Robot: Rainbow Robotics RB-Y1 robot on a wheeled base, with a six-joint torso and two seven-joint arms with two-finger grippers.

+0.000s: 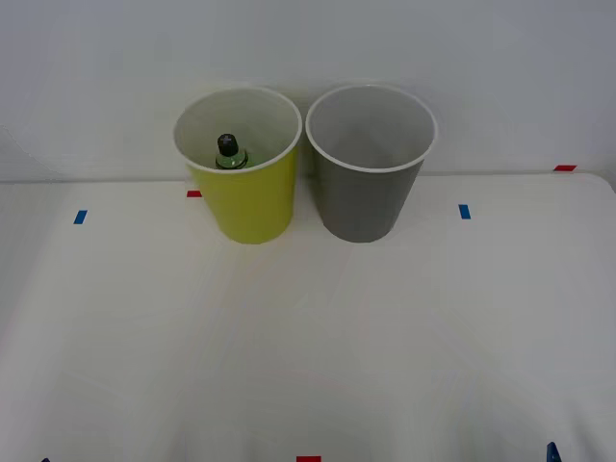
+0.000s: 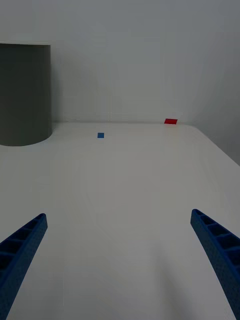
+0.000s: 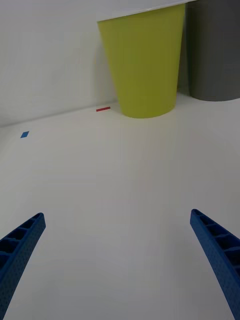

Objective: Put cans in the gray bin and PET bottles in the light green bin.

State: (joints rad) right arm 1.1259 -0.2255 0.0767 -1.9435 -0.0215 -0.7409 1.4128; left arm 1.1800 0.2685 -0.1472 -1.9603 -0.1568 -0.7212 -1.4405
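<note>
The light green bin (image 1: pixel 245 197) stands at the back of the table, left of the gray bin (image 1: pixel 364 197). A PET bottle (image 1: pixel 230 152) with a black cap sits upright inside the light green bin, only its top showing. No can is in sight. My left gripper (image 3: pixel 117 260) is open over bare table near the front, facing the light green bin (image 3: pixel 145 65) and the gray bin (image 3: pixel 215 50). My right gripper (image 2: pixel 120 260) is open too, low over the table at the front right, with the gray bin (image 2: pixel 24 95) ahead to one side. A blue fingertip (image 1: pixel 551 450) peeks in at the front edge.
Small blue tape marks (image 1: pixel 80 217) (image 1: pixel 465 211) and red tape marks (image 1: pixel 565 167) (image 1: pixel 308 459) dot the white table (image 1: pixel 308 346). A white wall rises right behind the bins. The table's right corner rounds off near the red mark (image 2: pixel 171 121).
</note>
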